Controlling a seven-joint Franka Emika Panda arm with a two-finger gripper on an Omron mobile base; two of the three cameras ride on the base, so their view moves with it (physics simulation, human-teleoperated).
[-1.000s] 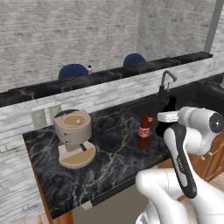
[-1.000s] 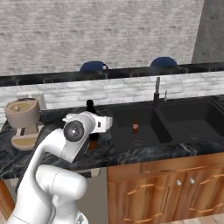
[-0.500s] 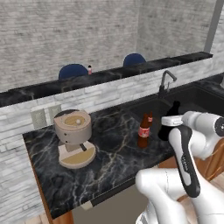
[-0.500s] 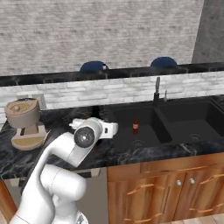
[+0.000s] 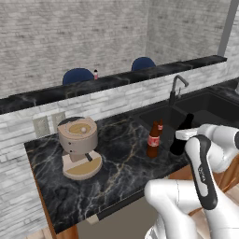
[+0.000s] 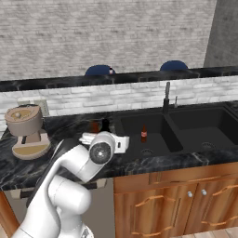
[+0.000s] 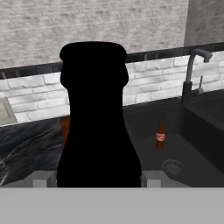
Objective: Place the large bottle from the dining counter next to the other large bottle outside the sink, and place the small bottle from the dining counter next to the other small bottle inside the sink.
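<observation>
- Two big bottles are close together at the kitchen counter (image 5: 112, 163), just left of the sink (image 5: 205, 109): the black bottle (image 5: 181, 135) held just above the counter and the brown bottle (image 5: 153, 139) standing on it.
- My claw (image 5: 183, 135) sits level with the black bottle, a finger (image 7: 152, 179) on each side of its wide body; clamped on it.
- Black bottle upright, base still a little above the counter, at the front corner of the sink.
- Brown bottle just beside it on the left, red label, upright, apart from my claw.
- One small bottle (image 6: 144, 134) stands upright inside the left basin of the sink, near the drain (image 7: 173, 166).
- Another small pink bottle (image 5: 95, 74) on the dining counter (image 5: 56, 93) behind, near the left blue stool (image 5: 78, 75).
- Faucet (image 5: 176, 87) behind the sink.
- Coffee machine (image 5: 78, 147) on the counter's left, well apart from the bottles.
</observation>
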